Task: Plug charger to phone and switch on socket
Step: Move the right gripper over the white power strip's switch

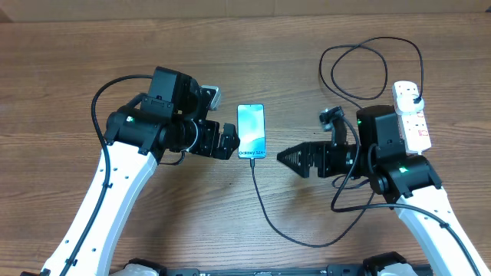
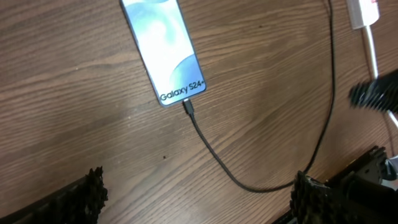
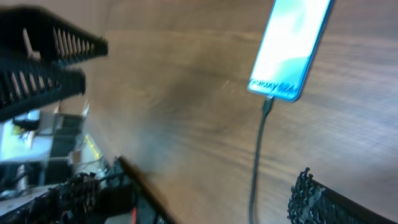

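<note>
The phone (image 1: 251,132) lies face up in the middle of the table, its light-blue screen lit. It also shows in the left wrist view (image 2: 163,50) and the right wrist view (image 3: 289,50). The charger cable (image 1: 265,207) has its connector tip (image 2: 188,109) in the phone's near end. The cable runs under my right arm, loops at the back, and its black plug (image 1: 414,93) sits in the white socket (image 1: 412,115). My left gripper (image 1: 230,142) is open and empty just left of the phone. My right gripper (image 1: 288,159) is open and empty to the phone's right.
A loop of the black cable (image 1: 360,73) lies behind the right arm at the back right. The socket's white lead (image 2: 372,50) shows at the top right of the left wrist view. The table's front edge (image 3: 143,186) shows in the right wrist view.
</note>
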You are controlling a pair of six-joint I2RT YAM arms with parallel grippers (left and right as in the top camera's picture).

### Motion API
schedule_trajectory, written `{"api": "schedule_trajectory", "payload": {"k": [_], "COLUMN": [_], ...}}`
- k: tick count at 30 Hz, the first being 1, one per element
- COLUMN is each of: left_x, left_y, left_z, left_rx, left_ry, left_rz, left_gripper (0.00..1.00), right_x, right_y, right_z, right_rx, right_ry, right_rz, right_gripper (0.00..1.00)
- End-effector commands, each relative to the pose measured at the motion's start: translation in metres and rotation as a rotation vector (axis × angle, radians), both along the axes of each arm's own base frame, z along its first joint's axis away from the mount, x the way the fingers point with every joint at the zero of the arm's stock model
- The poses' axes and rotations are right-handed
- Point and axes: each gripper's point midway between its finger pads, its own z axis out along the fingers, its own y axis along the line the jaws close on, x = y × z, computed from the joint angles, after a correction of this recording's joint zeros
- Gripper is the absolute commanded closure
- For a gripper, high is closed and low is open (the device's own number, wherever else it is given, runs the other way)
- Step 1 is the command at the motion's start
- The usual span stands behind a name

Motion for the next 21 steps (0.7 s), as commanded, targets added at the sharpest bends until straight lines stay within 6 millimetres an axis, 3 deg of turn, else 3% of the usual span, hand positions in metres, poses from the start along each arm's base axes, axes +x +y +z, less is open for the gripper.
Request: {"api": "schedule_trajectory", "payload": {"k": [1,6,10,17,21], "left_x": [-0.001,-0.001,0.000,0.000,0.000], "left_y": [0.003,0.003,0.003,0.003,0.003], "left_z": [0.000,0.000,0.000,0.000,0.000], "left_rx": [0.009,0.004,0.003,0.003,0.003], "left_ry": [0.015,0.026,0.022,0.022,0.022], "left_rz": [0.038,0.056,0.056,0.056,0.056], "left_gripper": [0.00,0.00,0.00,0.00,0.00], "right_x": [0.030,0.059,0.070,0.091,0.099], "right_y": [-0.035,-0.105,-0.163,-0.238,-0.277], "right_z": [-0.005,-0.019,-0.020,-0.005,-0.012], "right_rx": [-0.150,-0.360,-0.429,-0.415,-0.399], "right_ry": [-0.099,-0.109,-0.082,-0.139,-0.117], "right_rz": [-0.152,-0.441,-0.676,-0.932,-1.055], "right_gripper": [0.01,0.01,0.00,0.00,0.03]}}
